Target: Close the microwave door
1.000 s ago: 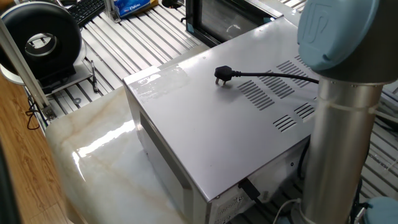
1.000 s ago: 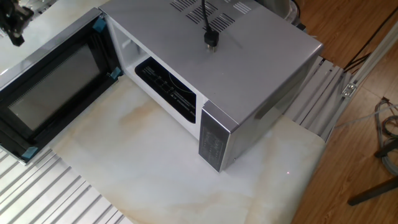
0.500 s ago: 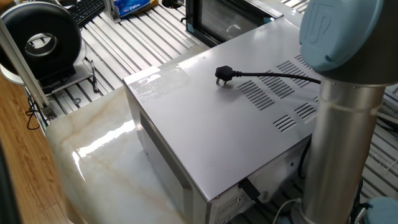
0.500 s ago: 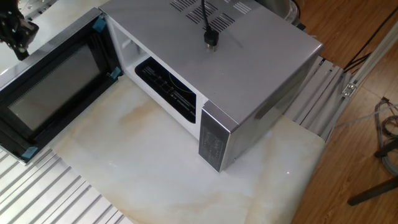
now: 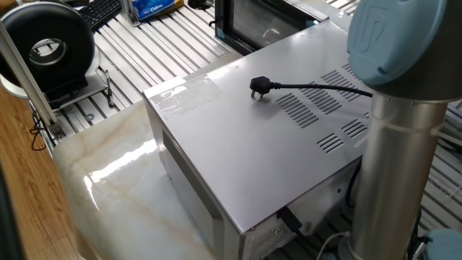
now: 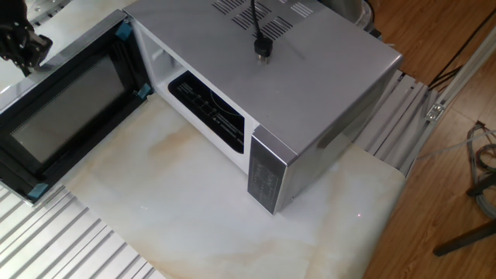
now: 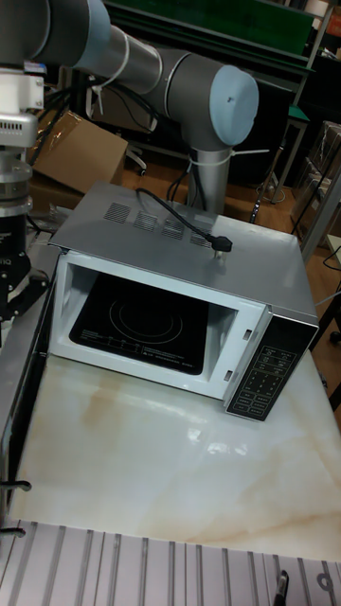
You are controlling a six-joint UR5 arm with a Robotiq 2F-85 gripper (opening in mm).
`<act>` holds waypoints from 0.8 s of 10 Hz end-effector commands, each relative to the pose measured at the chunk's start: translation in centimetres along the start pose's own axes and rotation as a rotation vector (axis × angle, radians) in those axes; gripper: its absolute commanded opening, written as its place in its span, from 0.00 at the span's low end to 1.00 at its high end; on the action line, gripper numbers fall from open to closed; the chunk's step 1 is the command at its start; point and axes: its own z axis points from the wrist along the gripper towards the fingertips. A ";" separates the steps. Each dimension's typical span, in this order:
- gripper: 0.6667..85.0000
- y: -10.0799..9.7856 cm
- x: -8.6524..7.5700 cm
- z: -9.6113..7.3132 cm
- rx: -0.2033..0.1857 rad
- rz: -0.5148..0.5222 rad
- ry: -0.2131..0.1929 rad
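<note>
The silver-grey microwave stands on a marble table top with its cavity open; the tall fixed view shows the white inside. Swung wide to the left, the microwave door shows its dark glass, and in one fixed view it appears behind the casing. My gripper hangs at the door's far outer edge, at the left border in the tall fixed view. Its fingers are dark and partly cut off, so their state is unclear. A black plug lies on the microwave's top.
The arm's thick column rises beside the microwave's rear corner. A black round device and a keyboard sit on the slatted surface beyond. Bare marble lies before the cavity, with aluminium slats at its edge.
The gripper has come down and slightly right toward the door's outer edge. The door and microwave have not visibly moved.
</note>
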 end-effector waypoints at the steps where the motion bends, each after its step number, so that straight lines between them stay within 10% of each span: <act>1: 0.00 0.9 -0.7 0.2 0.003 0.020 -0.003; 8: 0.00 5.4 -3.2 -0.1 0.086 0.086 0.037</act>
